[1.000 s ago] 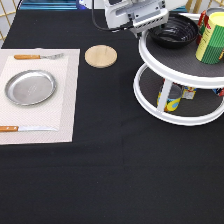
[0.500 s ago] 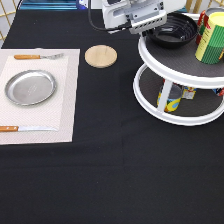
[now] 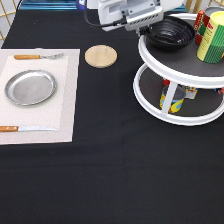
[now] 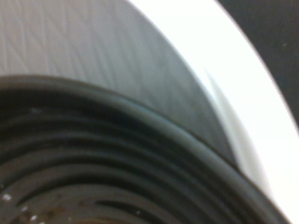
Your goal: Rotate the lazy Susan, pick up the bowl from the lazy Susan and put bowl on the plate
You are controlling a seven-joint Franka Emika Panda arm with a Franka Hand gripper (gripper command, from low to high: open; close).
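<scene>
Worktop: black cloth, bare across the exterior view's bottom.

Placemat: pale, at the exterior view's left. Along its near edge lies a knife with a wooden handle. At its middle sits the plate, round shiny silver, with nothing on it. At its far edge lies a fork with a wooden handle.

Wooden disc: small, round, pale, on the cloth between the placemat and the lazy Susan.

Lazy Susan: white, two tiers, dark grey shelves, at the exterior view's right. Lower shelf holds a yellow-labelled can behind a white post. Upper shelf carries the bowl, glossy black, and a green and yellow canister beside it. The wrist view shows the bowl's ridged inside close by the white rim.

Tool: at the bowl's left rim, under the white hand at the exterior view's top; whether it is released or clenched cannot be told.
</scene>
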